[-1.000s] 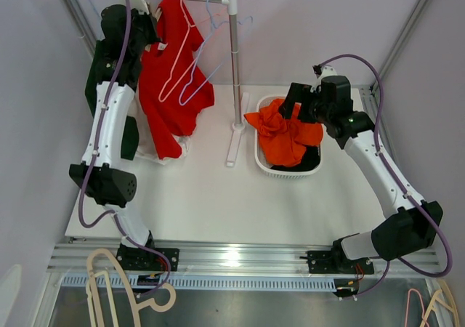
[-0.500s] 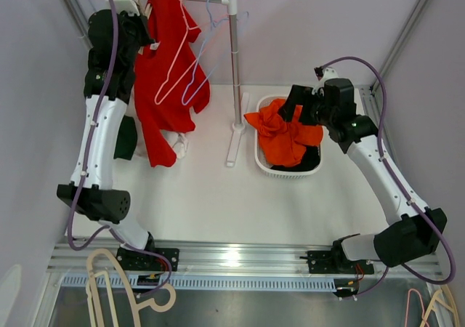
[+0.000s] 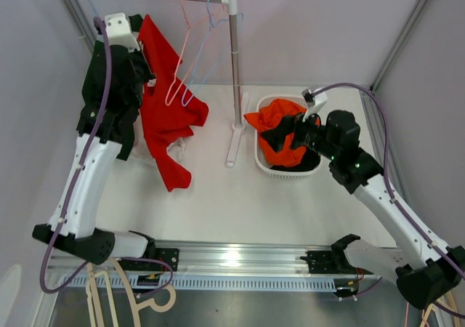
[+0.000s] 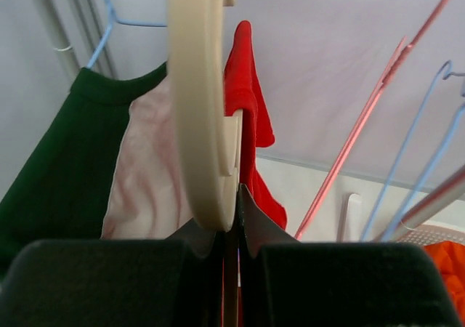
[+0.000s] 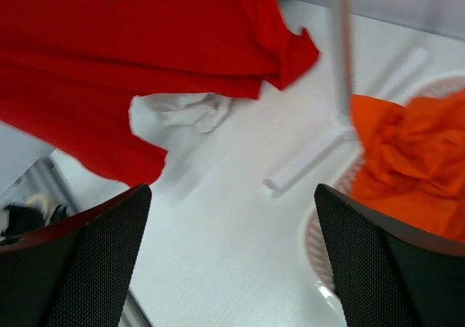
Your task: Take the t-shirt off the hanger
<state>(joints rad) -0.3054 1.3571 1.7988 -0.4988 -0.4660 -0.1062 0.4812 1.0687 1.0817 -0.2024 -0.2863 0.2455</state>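
Holding the cream hanger point(image 4: 200, 123) is the work of the left pincer point(image 4: 231, 243): its two fingers are pressed together on the lower edge of the hanger, and the left wrist view shows it clamped between them. The red t-shirt point(image 3: 163, 116) hangs from this hanger on the left side of the upright post point(image 3: 234, 58) of the rack. Its long axis runs from the hanger downward and toward the near side of the post, and the loose lower end comes close to the table point(image 3: 218, 196). I cannot tell if that end touches the table.

The right pincer point(image 3: 290, 129) is on the other side of the post, above the basket point(image 3: 261, 160) with the orange cloth point(image 3: 280, 116). Its fingers stand wide apart and hold nothing. It faces to the left, and in its own view the red cloth lies ahead, beyond the foot of the post.

As I judge it, the coming move depends on this: the shirt is well apart from the free pincer, with the post between them. The left arm is the nearer one, but it is busy with the hanger. So the right arm must probably pass in front of the post to reach the lower part of the shirt, then pull along its length, away from the hanger.
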